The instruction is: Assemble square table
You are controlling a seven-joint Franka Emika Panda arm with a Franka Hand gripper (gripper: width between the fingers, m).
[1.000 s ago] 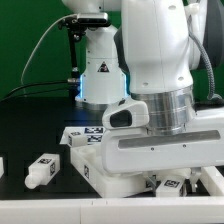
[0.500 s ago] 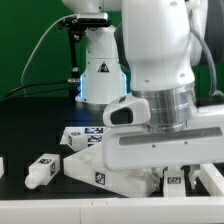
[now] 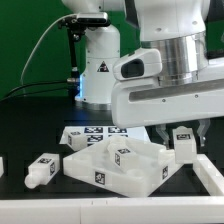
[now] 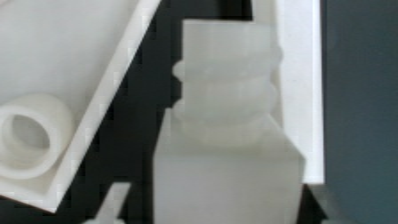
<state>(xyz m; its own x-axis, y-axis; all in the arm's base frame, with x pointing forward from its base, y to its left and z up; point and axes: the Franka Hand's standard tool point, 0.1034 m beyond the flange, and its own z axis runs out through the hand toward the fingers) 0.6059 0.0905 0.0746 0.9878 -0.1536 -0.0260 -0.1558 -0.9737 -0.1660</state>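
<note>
The square tabletop [image 3: 112, 165], a white slab with round corner holes, lies on the black table at the front centre. My gripper [image 3: 183, 141] hangs just above its corner on the exterior view's right and is shut on a white leg [image 3: 184, 139] bearing a tag. In the wrist view the held leg [image 4: 224, 130] stands out lengthwise with its threaded end forward, next to the tabletop's edge [image 4: 80, 90] and one corner hole [image 4: 25, 132]. Another loose leg [image 3: 42, 170] lies at the exterior view's left.
The marker board [image 3: 92, 131] lies behind the tabletop, in front of the robot base [image 3: 98, 70]. A further white part [image 3: 208, 176] lies at the front on the exterior view's right. A white strip [image 4: 304, 80] runs beside the held leg in the wrist view.
The arm has risen and moved toward the exterior view's right, lifting the leg off the table. The tabletop, partly hidden behind the hand before, is now in plain sight.
</note>
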